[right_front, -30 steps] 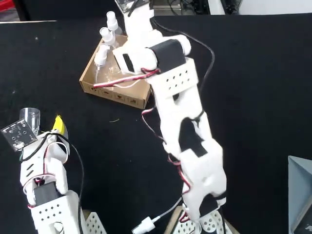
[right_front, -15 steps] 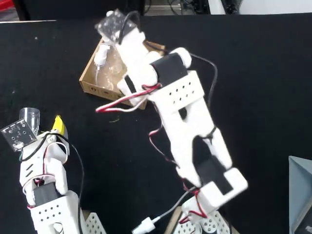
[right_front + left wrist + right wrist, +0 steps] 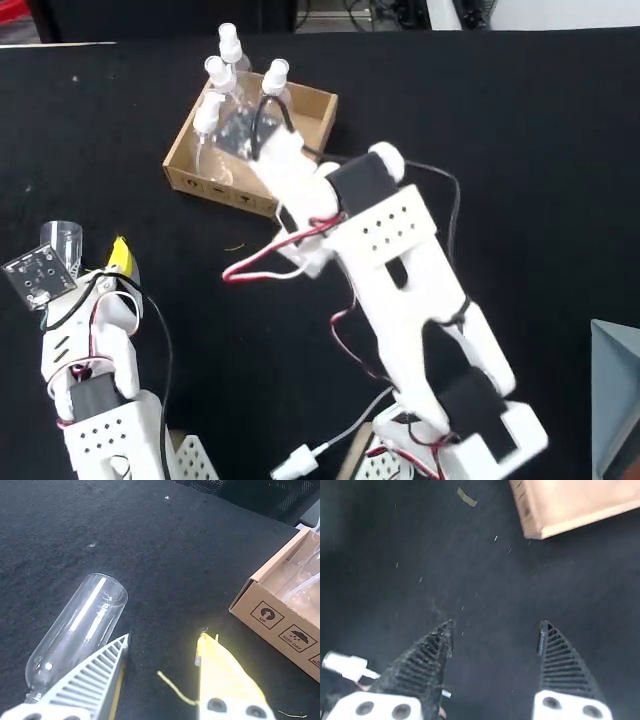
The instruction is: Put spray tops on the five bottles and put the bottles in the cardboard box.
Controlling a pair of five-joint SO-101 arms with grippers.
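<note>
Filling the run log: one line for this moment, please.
brown cardboard box: four capped clear bottles inside | fifth clear plastic bottle: uncapped, beside open left gripper | right gripper: open, empty | white spray top: loose on black table

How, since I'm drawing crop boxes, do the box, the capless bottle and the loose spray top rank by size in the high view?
1. The box: clearly largest.
2 and 3. The spray top with its tube and the bottle look alike. The left arm partly hides the bottle, so I won't rank them.
</note>
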